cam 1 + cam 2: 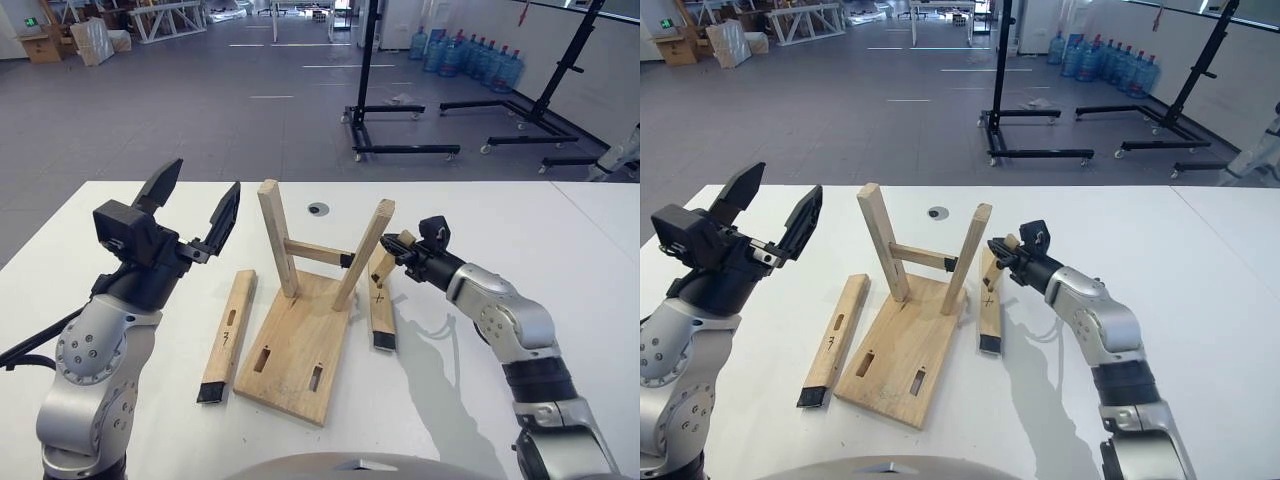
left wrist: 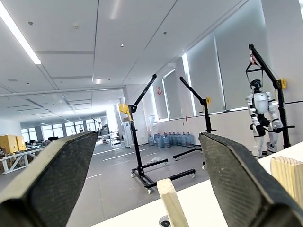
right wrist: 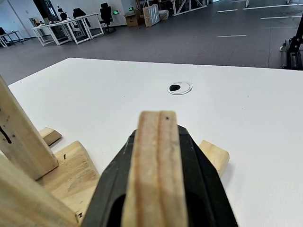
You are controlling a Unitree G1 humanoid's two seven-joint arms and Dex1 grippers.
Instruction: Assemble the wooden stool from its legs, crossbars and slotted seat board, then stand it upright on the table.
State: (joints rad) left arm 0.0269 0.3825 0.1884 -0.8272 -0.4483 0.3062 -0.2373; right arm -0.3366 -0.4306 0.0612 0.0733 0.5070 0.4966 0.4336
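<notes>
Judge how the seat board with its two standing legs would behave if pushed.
Probably stiff, being solid wood. The seat board lies flat, so it would likely slide, not tip. Its leaning legs, joined by a crossbar, may wobble at their bases.

**Silver arms, black hands**

Both arms are built from rounded, silver-grey metal housings. The left arm has a round joint cap ringed with small dark screws, and a black cable runs off beside it. The right arm has smooth silver shells, broken by a black band.

The left hand is matt black. It has a boxy block at its base and two long, wedge-shaped fingers with a finely textured inner face. The right hand is also black, and of the same build, only closed.
</notes>
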